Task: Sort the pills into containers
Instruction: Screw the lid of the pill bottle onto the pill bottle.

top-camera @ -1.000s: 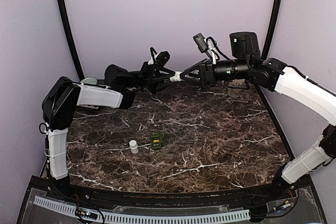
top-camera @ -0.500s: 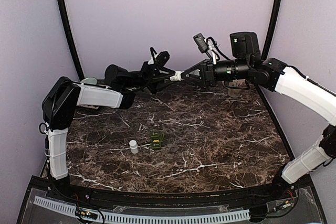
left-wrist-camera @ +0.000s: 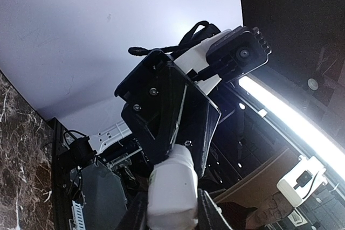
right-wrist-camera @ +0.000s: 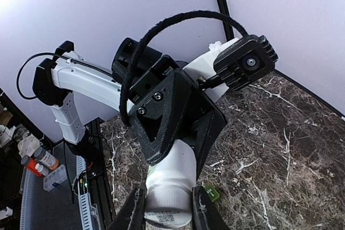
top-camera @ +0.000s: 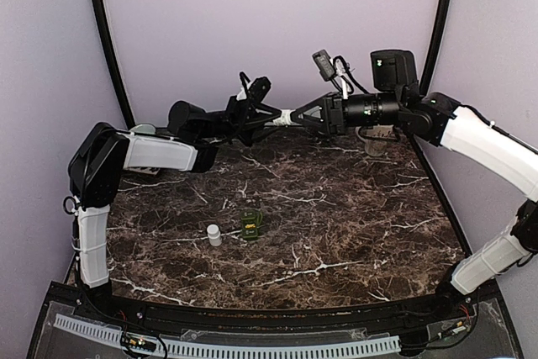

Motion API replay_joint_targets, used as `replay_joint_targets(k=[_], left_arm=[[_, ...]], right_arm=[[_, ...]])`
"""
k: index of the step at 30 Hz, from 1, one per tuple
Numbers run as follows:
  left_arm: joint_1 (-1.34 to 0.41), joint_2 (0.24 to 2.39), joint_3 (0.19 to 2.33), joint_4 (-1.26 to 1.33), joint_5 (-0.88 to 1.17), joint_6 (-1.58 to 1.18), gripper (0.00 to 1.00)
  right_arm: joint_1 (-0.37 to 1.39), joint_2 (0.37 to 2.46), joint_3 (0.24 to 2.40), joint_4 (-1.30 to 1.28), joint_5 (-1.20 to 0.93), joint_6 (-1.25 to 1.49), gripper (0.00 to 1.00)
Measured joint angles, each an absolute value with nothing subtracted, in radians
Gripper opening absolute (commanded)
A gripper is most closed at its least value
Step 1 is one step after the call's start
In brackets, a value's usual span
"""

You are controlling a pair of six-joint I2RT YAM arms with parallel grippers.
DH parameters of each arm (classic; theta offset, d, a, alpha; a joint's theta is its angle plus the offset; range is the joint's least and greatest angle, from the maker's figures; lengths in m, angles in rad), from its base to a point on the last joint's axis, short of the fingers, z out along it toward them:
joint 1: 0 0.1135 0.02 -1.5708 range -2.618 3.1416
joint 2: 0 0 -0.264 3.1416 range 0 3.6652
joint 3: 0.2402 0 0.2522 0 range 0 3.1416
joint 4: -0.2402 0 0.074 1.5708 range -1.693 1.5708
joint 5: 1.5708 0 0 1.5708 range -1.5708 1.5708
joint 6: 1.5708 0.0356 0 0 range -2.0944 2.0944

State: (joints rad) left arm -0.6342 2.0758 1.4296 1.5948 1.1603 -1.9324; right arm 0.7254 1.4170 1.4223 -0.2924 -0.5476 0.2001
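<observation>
As both arms reach up over the far half of the desk [top-camera: 353,208], the overhead view shows their tips meeting in mid-air near the back wall. The left hand [top-camera: 276,118] and the right hand [top-camera: 296,115] point at each other, and a white bottle [top-camera: 286,116] lies level between them, clear of the desk. Each hand is closed on one end of this bottle. The green box [top-camera: 251,223] stands near the middle of the desk, well below and in front of the hands. A small bottle [top-camera: 214,234] stands upright just to the left of the box, apart from it. The pills cannot be made out.

The left wrist view looks along the white bottle [left-wrist-camera: 172,187]. The left hand's two fingers press on either side of the near end. The dark body of the right hand fills the centre, clamped over the far end. The right arm's camera [left-wrist-camera: 240,52] sits above it.

The right wrist view shows the reverse. The right hand's fingers grip the narrower end of the white bottle [right-wrist-camera: 170,197], which carries a printed label. The left hand holds the wider end beyond. Part of the green box [right-wrist-camera: 211,193] shows on the desk below, just right of the fingers.
</observation>
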Motion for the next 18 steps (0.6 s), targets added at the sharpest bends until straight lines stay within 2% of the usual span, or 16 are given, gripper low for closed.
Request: replay_joint_targets(k=[11, 18], left_arm=[[-0.632, 2.074, 1.504, 1.407, 1.144, -1.682, 0.00], [-0.622, 2.024, 1.511, 1.185, 1.136, -1.454, 0.00]], right_arm=[[0.702, 1.422, 1.422, -0.244, -0.505, 0.329, 0.01], [0.694, 1.438, 1.422, -0.215, -0.476, 0.411, 0.00]])
